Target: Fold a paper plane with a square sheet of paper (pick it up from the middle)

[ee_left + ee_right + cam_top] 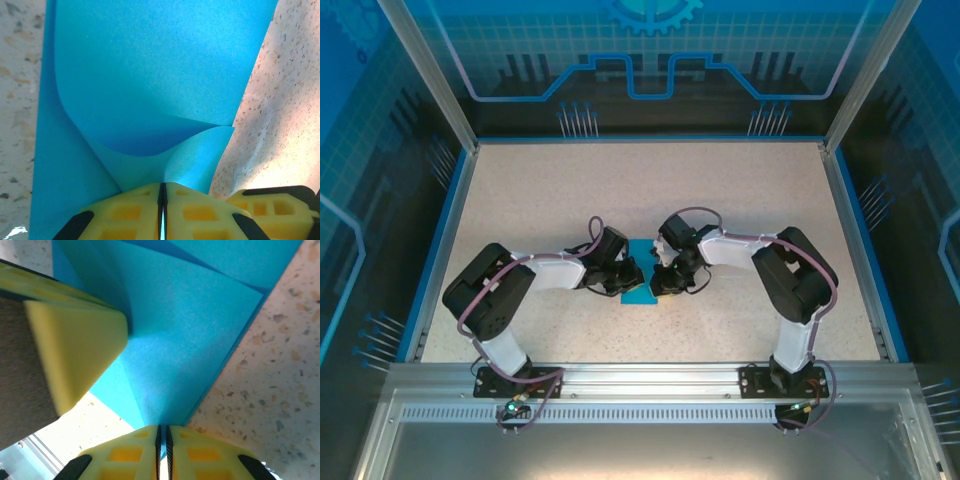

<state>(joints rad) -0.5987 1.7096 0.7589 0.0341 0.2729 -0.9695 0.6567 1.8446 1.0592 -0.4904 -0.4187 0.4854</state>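
1. Left arm: the left gripper (623, 277) sits low at the middle of the speckled beige table top (650, 190). In its wrist view the two yellow fingers (130, 212) are pressed together, with the thin teal-blue square sheet of paper (150, 75) caught in the seam between them, so it is clamped on the sheet.
2. Sheet: it lies at the table centre between the two grippers, mostly flat on the surface. One flap is lifted and curls over in a soft roll, not yet creased. The right wrist view shows straight fold lines across it, so it is no longer a plain square.
3. Right arm: the right gripper (666, 278) is just right of the sheet, nearly tip to tip with the left one. Its fingers are together and appear to pinch a pointed corner of the sheet.
4. Step in hand (judgement): mid-fold, a flap being brought over. The plane is far from done.
5. Next move (judgement): carry the flap until its edge lines up with the crease below. One gripper then anchors the sheet while the other flattens the roll. Thin paper may skew if pulled unevenly.
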